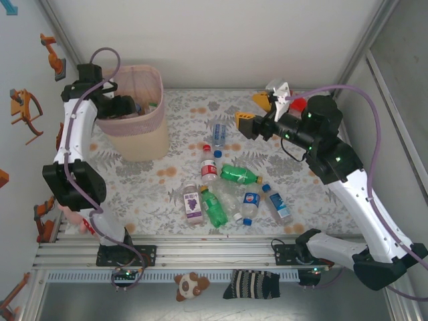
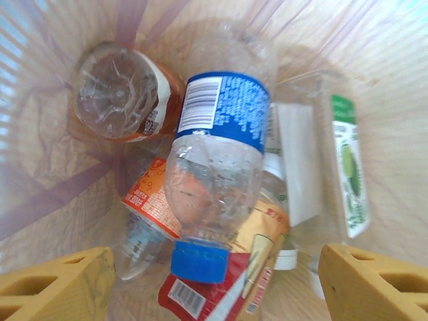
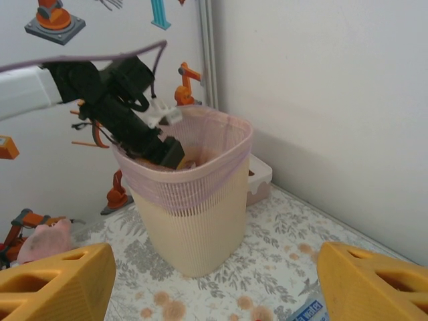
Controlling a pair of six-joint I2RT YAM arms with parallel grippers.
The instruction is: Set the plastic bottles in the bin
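Observation:
The bin (image 1: 146, 142) stands at the back left of the flowered table; in the right wrist view the bin (image 3: 194, 221) shows its pink mesh top and cream base. My left gripper (image 1: 136, 107) reaches down inside its rim. In the left wrist view my left gripper (image 2: 214, 259) is open over a pile of bottles: a blue-labelled, blue-capped one (image 2: 217, 154) on top, touching neither finger, an orange-labelled one (image 2: 124, 97) and a green-labelled one (image 2: 351, 174). Several more bottles lie mid-table, among them a green one (image 1: 239, 174) and a purple-labelled one (image 1: 192, 202). My right gripper (image 1: 253, 110) (image 3: 214, 257) hangs open and empty above the table.
A low white box (image 3: 259, 177) sits behind the bin against the back wall. A pink plush (image 1: 77, 217) lies at the left edge by the left arm. A small plush (image 1: 190, 284) and a striped sock (image 1: 254, 284) lie in front of the rail. Walls close in on three sides.

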